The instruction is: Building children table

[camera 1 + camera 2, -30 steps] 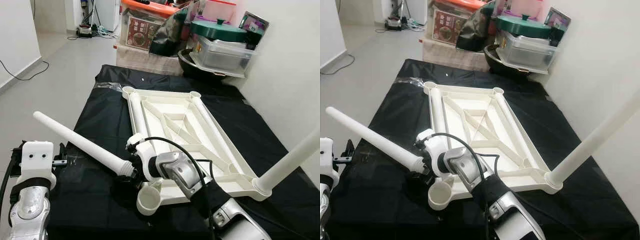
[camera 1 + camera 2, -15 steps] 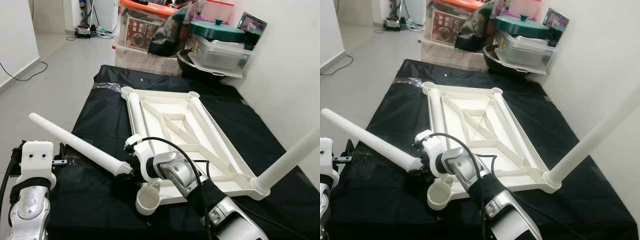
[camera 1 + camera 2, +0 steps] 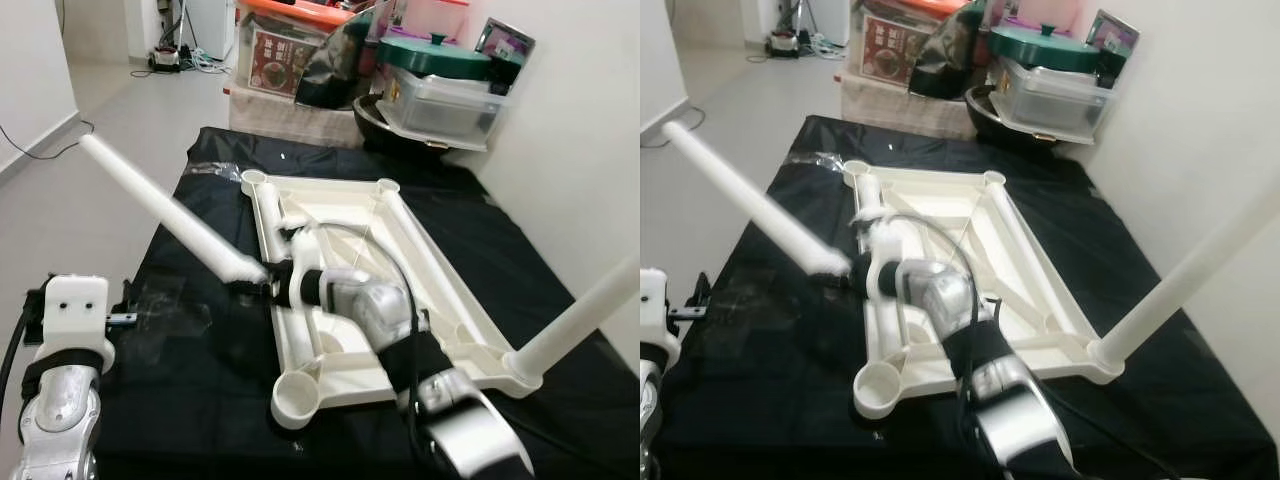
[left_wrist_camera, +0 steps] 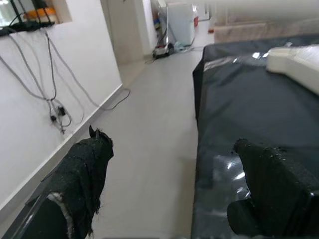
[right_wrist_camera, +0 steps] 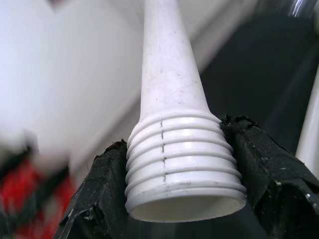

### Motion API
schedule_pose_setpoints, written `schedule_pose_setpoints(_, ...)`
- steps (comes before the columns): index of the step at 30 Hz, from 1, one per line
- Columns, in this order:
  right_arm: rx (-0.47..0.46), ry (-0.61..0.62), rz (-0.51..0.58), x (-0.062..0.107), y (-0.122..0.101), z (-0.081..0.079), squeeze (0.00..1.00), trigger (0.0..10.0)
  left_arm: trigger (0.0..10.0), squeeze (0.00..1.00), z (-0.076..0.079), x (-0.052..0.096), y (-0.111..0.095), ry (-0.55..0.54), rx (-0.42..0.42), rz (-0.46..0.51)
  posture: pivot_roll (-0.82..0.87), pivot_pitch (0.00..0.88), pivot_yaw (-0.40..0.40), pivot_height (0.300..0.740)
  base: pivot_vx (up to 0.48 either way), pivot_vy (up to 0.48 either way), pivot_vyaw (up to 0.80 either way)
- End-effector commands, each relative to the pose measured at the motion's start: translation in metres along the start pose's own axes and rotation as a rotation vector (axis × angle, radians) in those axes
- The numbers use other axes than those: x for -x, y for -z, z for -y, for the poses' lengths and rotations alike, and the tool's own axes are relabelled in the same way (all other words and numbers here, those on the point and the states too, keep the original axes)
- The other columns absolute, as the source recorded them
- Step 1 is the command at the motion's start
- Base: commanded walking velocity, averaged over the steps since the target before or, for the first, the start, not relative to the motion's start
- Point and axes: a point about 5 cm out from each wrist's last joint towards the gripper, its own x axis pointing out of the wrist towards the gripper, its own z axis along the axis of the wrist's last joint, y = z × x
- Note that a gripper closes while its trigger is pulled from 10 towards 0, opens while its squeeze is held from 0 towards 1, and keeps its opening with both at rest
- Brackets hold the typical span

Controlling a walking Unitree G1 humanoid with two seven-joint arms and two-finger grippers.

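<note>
Desk [image 3: 180, 400] under black cloth, upturned white plastic tabletop [image 3: 345, 245] on it. Right gripper [image 5: 182, 164] fingers clamped on threaded white plastic leg [image 3: 165, 212], held above tabletop. Left gripper [image 4: 174, 184] fingers apart, idle. Step: leg fitting. Next: align thread with near corner socket [image 3: 297, 397].

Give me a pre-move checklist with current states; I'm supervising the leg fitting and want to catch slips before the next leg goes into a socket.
1. Grip on the held leg: right gripper clamps its threaded end between both fingers. Ok.
2. Leg lined up with the near empty socket: it is tilted, away from the socket. Not ok.
3. Socket free: nothing in it. Ok.
4. Tabletop lying underside up on the black sheet. Ok.
5. Fitted leg fully seated: cannot tell.
6. Left gripper out of the way: open, over the sheet's edge. Ok.
</note>
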Motion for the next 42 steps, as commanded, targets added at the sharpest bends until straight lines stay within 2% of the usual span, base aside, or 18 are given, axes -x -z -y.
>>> schedule_pose_setpoints(1,-0.033,0.021,0.104,0.006,-0.014,0.007,0.00,0.0,10.0,0.00,0.005,-0.001,-0.007,0.031,0.059,0.024,0.17,0.000,-0.166,0.714,0.000,0.000,0.00)
schedule_pose_setpoints(2,-0.030,0.025,0.130,0.009,-0.016,0.009,0.00,0.0,10.0,0.00,0.007,-0.001,-0.010,0.053,0.130,0.034,0.17,0.000,-0.165,0.714,0.000,0.000,0.00)
schedule_pose_setpoints(3,-0.030,0.025,0.130,0.009,-0.016,0.009,0.00,0.0,10.0,0.00,0.007,-0.001,-0.010,0.053,0.130,0.034,0.17,0.000,-0.165,0.714,0.000,0.000,0.00)
schedule_pose_setpoints(4,-0.005,-0.007,0.156,0.013,-0.015,0.008,0.00,0.0,10.0,0.00,0.011,-0.002,-0.017,0.107,0.230,0.059,0.18,0.000,-0.161,0.714,0.000,0.000,0.00)
schedule_pose_setpoints(6,-0.005,-0.007,0.156,0.013,-0.015,0.008,0.00,0.0,10.0,0.00,0.011,-0.002,-0.017,0.107,0.230,0.059,0.18,0.000,-0.161,0.714,0.000,0.000,0.00)
schedule_pose_setpoints(9,0.112,-0.231,0.124,0.033,0.005,-0.002,0.00,0.0,10.0,0.00,0.033,0.004,-0.038,0.338,0.523,0.132,0.16,0.000,-0.144,0.714,0.000,0.000,0.00)
schedule_pose_setpoints(10,0.112,-0.231,0.124,0.033,0.005,-0.002,0.00,0.0,10.0,0.00,0.033,0.004,-0.038,0.338,0.523,0.132,0.16,0.000,-0.144,0.714,0.000,0.000,0.00)
schedule_pose_setpoints(12,0.158,-0.322,0.069,0.044,0.021,-0.002,0.00,0.0,10.0,0.00,0.044,0.008,-0.048,0.445,0.659,0.160,0.16,0.000,-0.139,0.714,0.000,0.000,0.00)
schedule_pose_setpoints(14,0.158,-0.362,0.043,0.054,0.032,0.004,0.00,0.0,10.0,0.00,0.051,0.011,-0.056,0.530,0.770,0.187,0.15,0.000,-0.131,0.714,0.000,0.000,0.00)
schedule_pose_setpoints(15,0.158,-0.362,0.043,0.054,0.032,0.004,0.00,0.0,10.0,0.00,0.051,0.011,-0.056,0.530,0.770,0.187,0.15,0.000,-0.131,0.714,0.000,0.000,0.00)
schedule_pose_setpoints(17,0.138,-0.385,0.043,0.061,0.037,0.009,0.00,0.0,10.0,0.00,0.054,0.011,-0.058,0.572,0.852,0.189,0.15,0.000,-0.125,0.714,0.000,0.000,0.00)
schedule_pose_setpoints(21,0.128,-0.395,0.047,0.063,0.037,0.010,0.00,0.0,10.0,0.00,0.054,0.011,-0.058,0.579,0.877,0.183,0.15,0.000,-0.125,0.714,0.000,0.000,0.00)
schedule_pose_setpoints(23,0.106,-0.433,0.070,0.068,0.037,0.008,0.00,0.0,10.0,0.00,0.051,0.008,-0.056,0.566,0.935,0.173,0.14,0.000,-0.117,0.714,0.000,0.000,0.00)
schedule_pose_setpoints(24,0.106,-0.433,0.070,0.068,0.037,0.008,0.00,0.0,10.0,0.00,0.051,0.008,-0.056,0.566,0.935,0.173,0.14,0.000,-0.117,0.714,0.000,0.000,0.00)
schedule_pose_setpoints(25,0.081,-0.456,0.093,0.070,0.039,0.006,0.00,0.0,10.0,0.00,0.048,0.009,-0.055,0.550,0.995,0.175,0.15,0.000,-0.116,0.714,0.000,0.000,0.00)
schedule_pose_setpoints(36,0.032,-0.497,0.122,0.073,0.041,0.010,0.00,0.0,10.0,0.00,0.043,0.018,-0.057,0.578,1.054,0.175,0.17,0.000,-0.129,0.714,0.000,0.000,0.00)
schedule_pose_setpoints(37,0.038,-0.560,0.096,0.078,0.045,0.006,0.00,0.0,10.0,0.00,0.041,0.018,-0.056,0.579,1.060,0.174,0.17,0.000,-0.129,0.714,0.000,0.000,0.00)
schedule_pose_setpoints(42,0.026,-0.683,0.045,0.086,0.055,-0.003,0.00,0.0,10.0,0.00,0.035,0.017,-0.057,0.591,1.084,0.170,0.17,0.000,-0.128,0.714,0.000,0.000,0.00)
